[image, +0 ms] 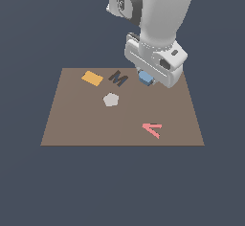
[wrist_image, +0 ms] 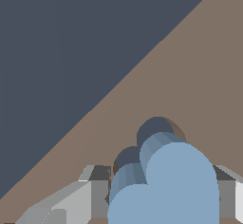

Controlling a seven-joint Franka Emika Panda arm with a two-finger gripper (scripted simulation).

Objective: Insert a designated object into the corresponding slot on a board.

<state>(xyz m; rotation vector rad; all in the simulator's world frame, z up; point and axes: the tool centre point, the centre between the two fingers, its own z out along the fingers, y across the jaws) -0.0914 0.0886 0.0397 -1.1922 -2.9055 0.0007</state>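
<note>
The light-blue heart-shaped designated object [wrist_image: 166,185] sits between my grey fingers [wrist_image: 80,197], and my gripper [image: 146,79] is shut on it. In the exterior view only a small blue part of the designated object [image: 146,78] shows under the white hand, above the far right part of the brown board [image: 86,119]. Just beyond the heart in the wrist view lies the dark heart-shaped slot [wrist_image: 151,128], partly covered by the piece. The heart hangs close over the slot, slightly offset from it.
On the board lie an orange rectangle [image: 92,78], a dark M-shaped recess [image: 117,78], a grey pentagon [image: 111,99] and a pink arrow-like shape [image: 153,129]. The board's edge [wrist_image: 118,83] runs diagonally through the wrist view.
</note>
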